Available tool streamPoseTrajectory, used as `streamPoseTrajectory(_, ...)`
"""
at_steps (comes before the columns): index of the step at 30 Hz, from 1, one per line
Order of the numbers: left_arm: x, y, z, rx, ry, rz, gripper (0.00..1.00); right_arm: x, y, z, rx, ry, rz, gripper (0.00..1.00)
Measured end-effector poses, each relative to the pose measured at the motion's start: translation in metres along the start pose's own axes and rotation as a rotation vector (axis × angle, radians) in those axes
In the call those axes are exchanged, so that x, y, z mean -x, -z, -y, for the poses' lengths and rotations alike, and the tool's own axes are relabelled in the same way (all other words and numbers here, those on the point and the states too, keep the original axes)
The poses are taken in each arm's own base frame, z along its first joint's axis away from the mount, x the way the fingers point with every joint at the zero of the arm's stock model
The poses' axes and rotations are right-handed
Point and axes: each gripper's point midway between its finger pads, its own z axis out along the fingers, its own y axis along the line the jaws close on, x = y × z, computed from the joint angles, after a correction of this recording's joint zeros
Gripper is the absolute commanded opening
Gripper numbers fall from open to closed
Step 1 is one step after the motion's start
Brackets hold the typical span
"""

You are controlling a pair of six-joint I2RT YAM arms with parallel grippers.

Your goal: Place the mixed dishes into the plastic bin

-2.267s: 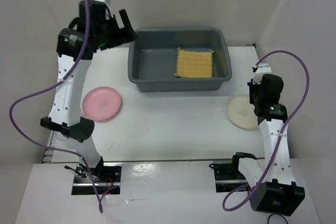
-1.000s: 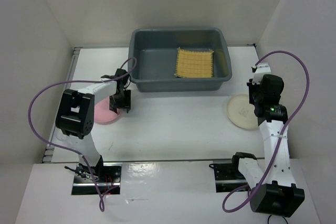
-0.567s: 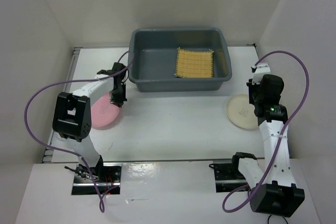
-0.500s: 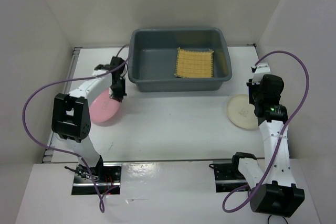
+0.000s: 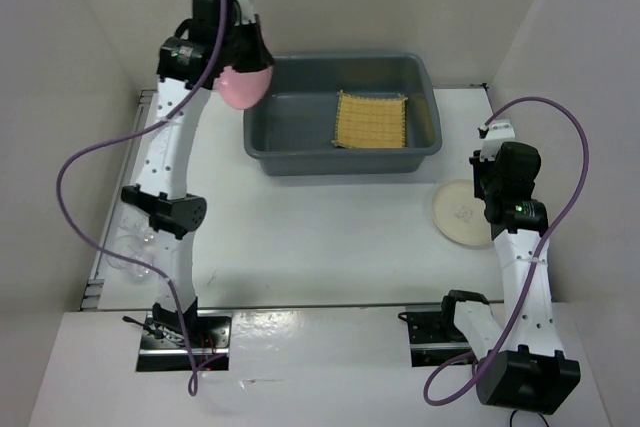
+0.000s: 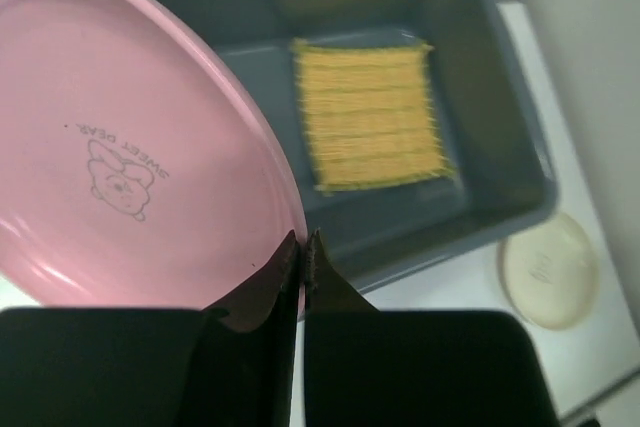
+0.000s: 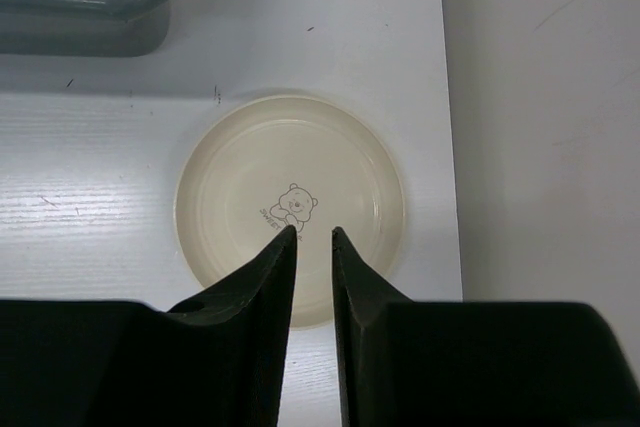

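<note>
Both jaws barely apart — left claw (image 6: 302,244) pinches pink bowl (image 6: 120,147).

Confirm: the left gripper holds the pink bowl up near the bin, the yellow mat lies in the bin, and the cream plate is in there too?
Wrong on one point. The cream plate lies on the table right of the bin, under the right gripper, as the right wrist view shows. The left gripper does hold the pink bowl, and the yellow mat is in the bin.

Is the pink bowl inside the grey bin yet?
Not yet. The left claw pinches the pink bowl by its rim, up in the air beside the bin. Only the yellow mat lies inside.
</note>
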Motion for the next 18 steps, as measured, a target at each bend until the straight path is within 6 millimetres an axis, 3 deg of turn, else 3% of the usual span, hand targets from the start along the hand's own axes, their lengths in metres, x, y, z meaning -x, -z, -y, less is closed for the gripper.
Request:
streamPoseTrajectory(2, -0.011, -0.021, 0.034, -0.088, -0.014, -0.021, 0.00, 0.000, 0.000, 0.000, 0.000, 0.000, 0.000, 0.26)
streamPoseTrajectory(4, -0.034, -0.048, 0.065, -0.160, -0.037, -0.068, 0.00, 0.000, 0.000, 0.000, 0.000, 0.000, 0.000, 0.26)
streamPoseTrajectory(9, -0.125, -0.115, 0.131, -0.256, -0.118, -0.225, 0.00, -0.001, -0.001, 0.000, 0.001, 0.000, -0.004, 0.26)
streamPoseTrajectory(12, -0.173, -0.138, 0.157, -0.257, -0.218, -0.274, 0.00, -0.001, -0.001, 0.000, 0.001, 0.001, -0.004, 0.26)
streamPoseTrajectory(14, -0.186, -0.148, 0.174, -0.244, -0.296, -0.243, 0.00, -0.001, -0.001, 0.000, 0.001, 0.000, -0.004, 0.26)
streamPoseTrajectory(18, -0.192, -0.157, 0.200, -0.226, -0.410, -0.154, 0.00, -0.002, -0.002, -0.001, 0.003, 0.000, -0.010, 0.26)
